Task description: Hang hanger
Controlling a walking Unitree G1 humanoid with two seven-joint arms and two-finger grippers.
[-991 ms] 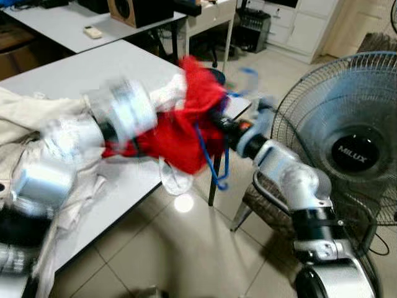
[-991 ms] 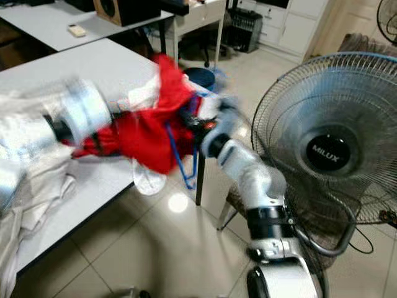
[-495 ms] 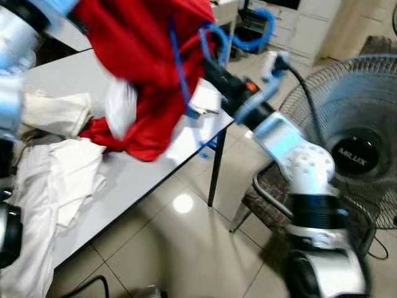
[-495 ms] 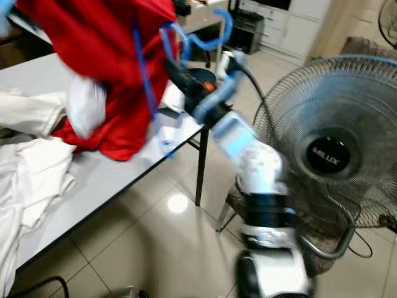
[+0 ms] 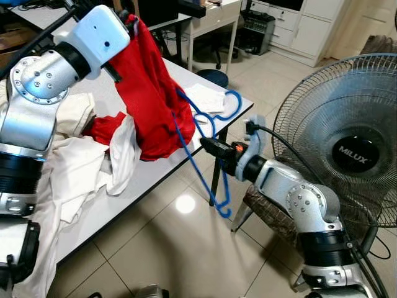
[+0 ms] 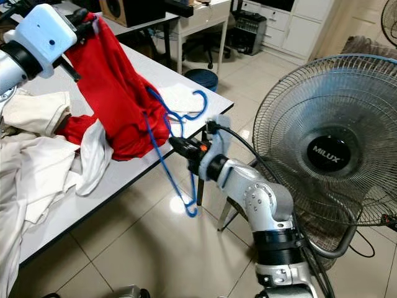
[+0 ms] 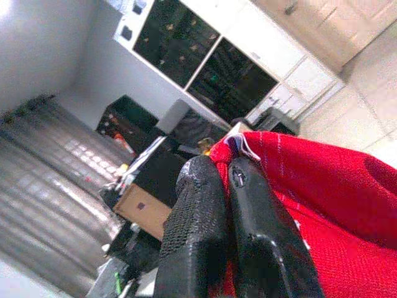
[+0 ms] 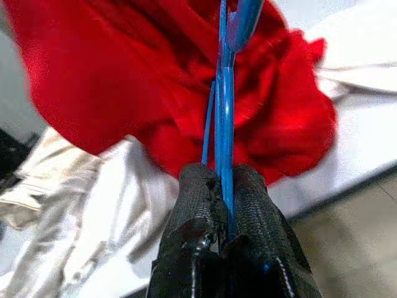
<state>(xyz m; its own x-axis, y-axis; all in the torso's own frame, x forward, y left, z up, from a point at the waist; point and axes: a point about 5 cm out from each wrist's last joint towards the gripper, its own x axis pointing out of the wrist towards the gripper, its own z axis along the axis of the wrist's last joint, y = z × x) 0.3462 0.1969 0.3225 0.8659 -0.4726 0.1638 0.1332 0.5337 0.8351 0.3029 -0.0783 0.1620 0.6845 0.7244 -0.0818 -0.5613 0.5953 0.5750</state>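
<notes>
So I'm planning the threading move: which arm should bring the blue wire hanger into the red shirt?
Right, probably: the right gripper is shut on the blue wire hanger, free to move, while the left gripper holds the red shirt up.

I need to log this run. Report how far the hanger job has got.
Done: both pieces are picked up. The left gripper is shut on the red garment, lifted above the table; the right gripper is shut on the blue hanger. In hand: one end of the hanger is inside the cloth. Left: thread the other end in and hang it.
</notes>
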